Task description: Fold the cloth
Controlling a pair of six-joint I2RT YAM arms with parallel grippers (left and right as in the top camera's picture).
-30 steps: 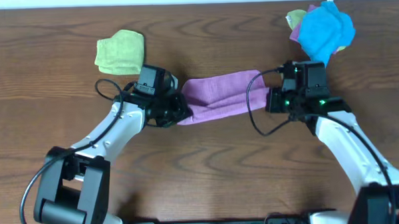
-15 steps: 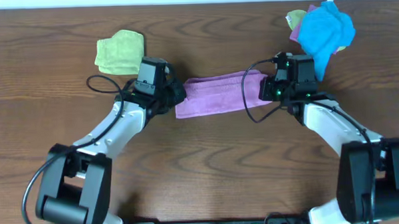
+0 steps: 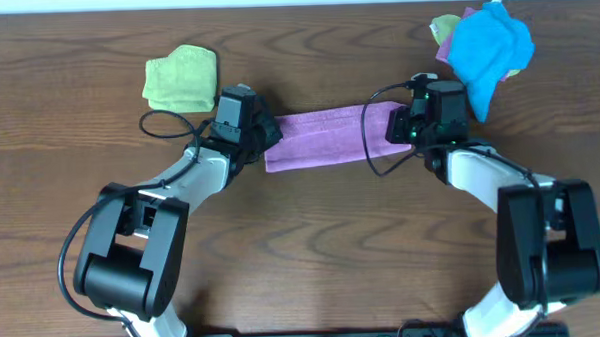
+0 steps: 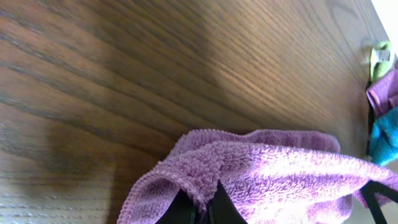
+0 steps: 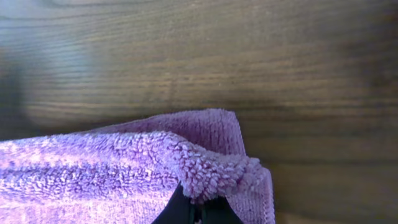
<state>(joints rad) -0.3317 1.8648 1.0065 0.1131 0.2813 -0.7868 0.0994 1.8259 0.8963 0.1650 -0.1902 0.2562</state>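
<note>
– Wood-grain table (image 3: pixel 313 258) under everything. What are the claws doing?
– Left claw (image 3: pixel 263 142) is pinched tight on the left end of the cloth (image 3: pixel 324 138). Its wrist view shows dark fingers (image 4: pixel 185 210) together, with a lilac fold between them. Right claw (image 3: pixel 395 125) is clamped on the right end the same way, its fingers (image 5: pixel 179 211) closed under a bunched corner.
– Changed since a second ago?
– Yes. The cloth's left end sat lower then, so the band slanted. It has come up toward the far edge, and the narrow strip now runs nearly level between the claws. Both arms have moved toward the far edge too.
– Further out?
– Green cloth (image 3: pixel 181 78) sits folded just behind the left claw, apart from the strip. Blue cloth (image 3: pixel 488 42) is heaped at the far right, near the right claw.
– Anything you can't make out?
– From above, the wrist housings cover both claws' tips. In the wrist views the bottom edge cuts the fingers off. I can't tell whether the strip rests on the table or hangs just off it. Blue cloth covers most of what lies beneath it, and only lilac and yellow-green scraps poke out.
</note>
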